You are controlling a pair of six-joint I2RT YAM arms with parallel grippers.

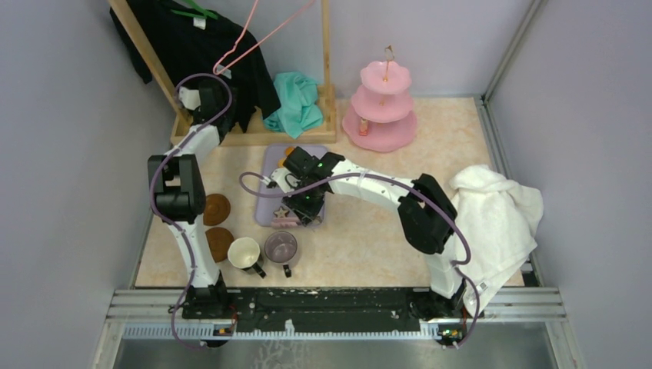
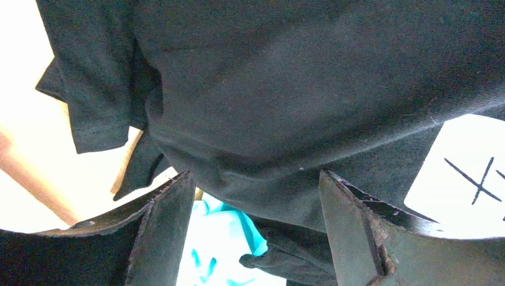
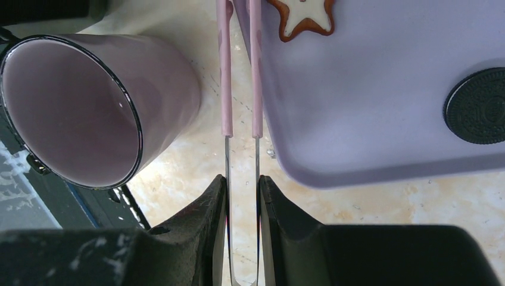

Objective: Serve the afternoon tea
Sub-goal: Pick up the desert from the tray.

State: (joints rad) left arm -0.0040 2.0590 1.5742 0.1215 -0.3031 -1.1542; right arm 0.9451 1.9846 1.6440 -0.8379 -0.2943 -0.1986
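Early stage: the right hand [image 3: 241, 185] is clamped on pink tongs [image 3: 225, 89] at the near edge of the tray [image 3: 357, 119], where the star cookie [image 3: 304, 18] and black round [image 3: 479, 113] lie unserved. The stand [image 1: 382, 108], far across the tabletop, looks nearly bare. The cream mug [image 1: 244, 251] and purple mug [image 1: 281, 246] sit beside the coasters [image 1: 216, 207], not on them. The left hand [image 2: 253, 179] gapes open, holding nothing, at a black garment [image 2: 268, 89].
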